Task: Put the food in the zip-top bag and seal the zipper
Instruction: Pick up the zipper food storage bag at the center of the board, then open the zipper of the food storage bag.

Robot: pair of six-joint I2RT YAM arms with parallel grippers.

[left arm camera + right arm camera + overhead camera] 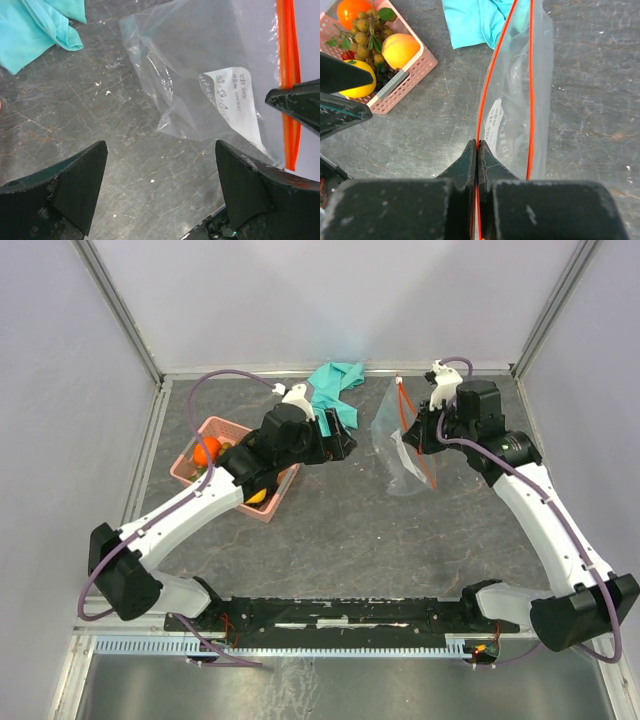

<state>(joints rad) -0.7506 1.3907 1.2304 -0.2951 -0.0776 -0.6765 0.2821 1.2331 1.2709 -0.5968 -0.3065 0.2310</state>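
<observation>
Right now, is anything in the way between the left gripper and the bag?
Nothing visible. Bare table lies between the open left gripper and the bag. The cloth sits off to the side, and the right gripper pinches the bag's red strip.

You see one white label [239, 104] on the zip-top bag [200, 50]; its small dark print is too blurred to read.

Top view looks down from above and behind, rail [340, 612] at 6 o'clock; both wrist views, close over the table [350, 530], share bag [405, 440] and cloth [335, 390]: 1 and 11 o'clock left, 12 right.
</observation>
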